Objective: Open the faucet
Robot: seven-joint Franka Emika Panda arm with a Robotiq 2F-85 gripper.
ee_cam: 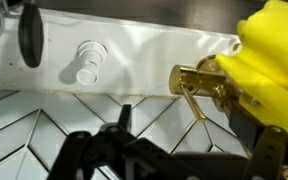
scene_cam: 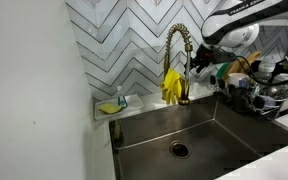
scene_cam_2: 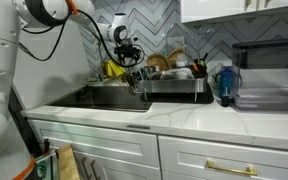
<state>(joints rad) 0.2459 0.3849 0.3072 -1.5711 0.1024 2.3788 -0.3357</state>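
Wrist view: my gripper point(ee_cam: 196, 130) stands wide open, fingers flanking the faucet point(ee_cam: 199, 78) lever point(ee_cam: 191, 102) (yellow gloves point(ee_cam: 269, 60) alongside).

The faucet point(scene_cam: 170, 45) is polished brass-gold metal, its coiled neck ribbed. The sink point(scene_cam: 144, 135) is brushed steel with a dull sheen. The wall tiles point(scene_cam: 114, 40) are glazed, glossy, grey-veined white. The gloves point(scene_cam: 171, 88) are matt yellow rubber. The countertop point(scene_cam_2: 184, 118) is smooth pale stone. The cabinet fronts point(scene_cam_2: 94, 150) are painted white.

The gloves point(scene_cam: 171, 87) hide the lower stem of the faucet point(scene_cam: 171, 45). In the wrist view the gripper point(ee_cam: 174, 155) is a dark blur, and the gloves run off the right edge.
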